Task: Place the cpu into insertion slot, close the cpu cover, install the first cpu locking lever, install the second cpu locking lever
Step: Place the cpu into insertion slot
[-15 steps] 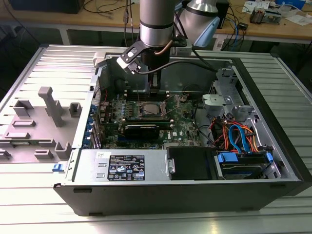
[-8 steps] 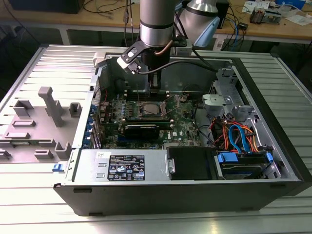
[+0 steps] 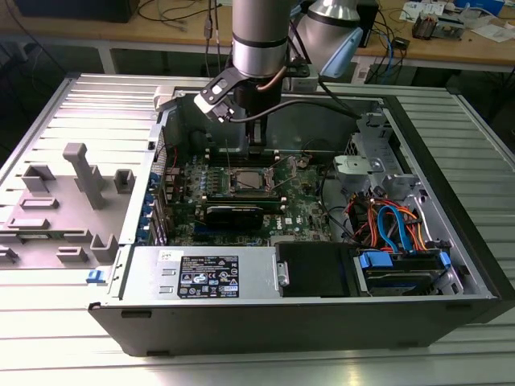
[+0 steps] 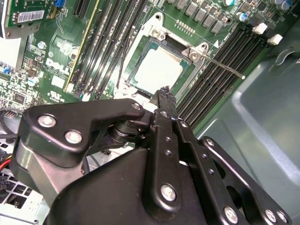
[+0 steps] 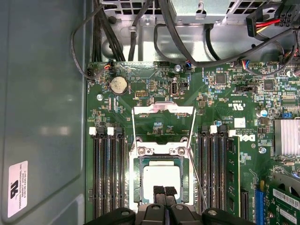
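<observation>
- I see the cpu (image 5: 161,174), a flat square with a pale silver-grey top, seated in the insertion slot (image 5: 138,174) on the green motherboard (image 5: 154,93)
- The cpu cover (image 5: 163,108) stands raised at one edge of the slot
- My tool (image 5: 164,191) hangs just above the chip, clenched shut on nothing

Wooden bench (image 3: 471,50) w/ cables (image 3: 173,12) at rear; ribbed metal table (image 3: 64,354) catching bright glare.

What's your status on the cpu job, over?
Gripper shut, empty, over the cpu. Cpu lies in the slot. Cover open, not yet closed. Nothing in the way.
</observation>
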You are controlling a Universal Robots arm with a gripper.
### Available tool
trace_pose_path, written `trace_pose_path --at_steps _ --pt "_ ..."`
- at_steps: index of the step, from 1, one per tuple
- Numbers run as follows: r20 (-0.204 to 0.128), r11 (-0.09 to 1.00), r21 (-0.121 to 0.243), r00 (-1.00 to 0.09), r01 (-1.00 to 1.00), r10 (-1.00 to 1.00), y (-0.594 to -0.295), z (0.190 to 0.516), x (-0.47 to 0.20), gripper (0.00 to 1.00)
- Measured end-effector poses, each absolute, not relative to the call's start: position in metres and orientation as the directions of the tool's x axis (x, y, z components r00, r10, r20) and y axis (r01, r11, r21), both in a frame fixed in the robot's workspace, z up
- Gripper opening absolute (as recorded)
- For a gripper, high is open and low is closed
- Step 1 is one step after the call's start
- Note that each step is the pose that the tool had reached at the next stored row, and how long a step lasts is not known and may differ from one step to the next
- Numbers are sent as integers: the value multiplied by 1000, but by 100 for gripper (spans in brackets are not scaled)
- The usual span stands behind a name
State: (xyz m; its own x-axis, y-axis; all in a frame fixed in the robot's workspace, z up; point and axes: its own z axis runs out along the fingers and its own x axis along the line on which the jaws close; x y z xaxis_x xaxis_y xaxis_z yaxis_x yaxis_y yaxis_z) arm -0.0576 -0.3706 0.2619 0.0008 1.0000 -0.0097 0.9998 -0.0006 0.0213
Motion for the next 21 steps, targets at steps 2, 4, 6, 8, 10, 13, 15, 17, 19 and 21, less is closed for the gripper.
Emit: trace_pose_path --at_steps 2,4,6,8,10,13,15,17,19,21 --pt "-11 -1 21 1 1000 1000 -371 262 -50 11" --pt "-11 -1 21 1 1000 1000 -371 262 -39 11" --pt "-11 -1 21 1 1000 1000 -371 262 -34 11" --pt "-11 -1 21 1 1000 1000 -371 262 -29 11" --pt "-11 -1 21 1 1000 1000 -371 262 -17 11" --pt "-11 -1 20 1 1000 1000 -371 262 1 11" --pt "-11 -1 20 1 1000 1000 -371 262 7 11" --pt "-11 -1 20 1 1000 1000 -371 262 13 11" --pt "-11 -1 20 1 1000 1000 -371 262 25 11" --pt "-11 -1 20 1 1000 1000 -371 262 31 11"
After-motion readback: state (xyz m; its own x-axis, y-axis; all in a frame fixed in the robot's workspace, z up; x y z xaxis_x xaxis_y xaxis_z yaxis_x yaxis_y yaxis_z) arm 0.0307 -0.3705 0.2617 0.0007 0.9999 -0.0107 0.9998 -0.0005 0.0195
